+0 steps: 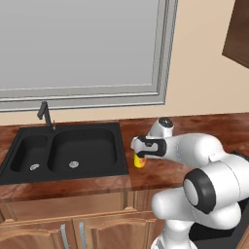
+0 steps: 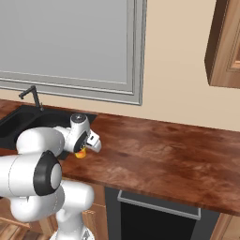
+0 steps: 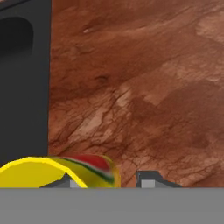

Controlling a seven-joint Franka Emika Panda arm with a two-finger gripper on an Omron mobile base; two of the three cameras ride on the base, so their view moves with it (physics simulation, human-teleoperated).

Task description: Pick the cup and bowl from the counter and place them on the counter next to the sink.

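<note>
The yellow cup (image 1: 139,161) with a red mark stands on the reddish-brown counter (image 1: 194,129), just right of the black sink (image 1: 68,148). My gripper (image 1: 139,154) hangs directly over it, pointing down. In the right base view the cup (image 2: 80,153) peeks out under the gripper (image 2: 83,147), near the counter's front edge. In the hand view the cup (image 3: 43,173) lies at the bottom left beside the sink wall (image 3: 22,87). The gripper (image 3: 109,181) has its fingers apart, with a gap between the cup and the right fingertip (image 3: 148,180). The bowl is out of view.
A thin black faucet (image 1: 44,114) rises behind the sink, below a large window. Bare counter (image 2: 164,150) stretches to the right of the cup. A wooden wall cabinet (image 2: 225,47) hangs at the upper right. A dark appliance front (image 2: 154,211) sits under the counter.
</note>
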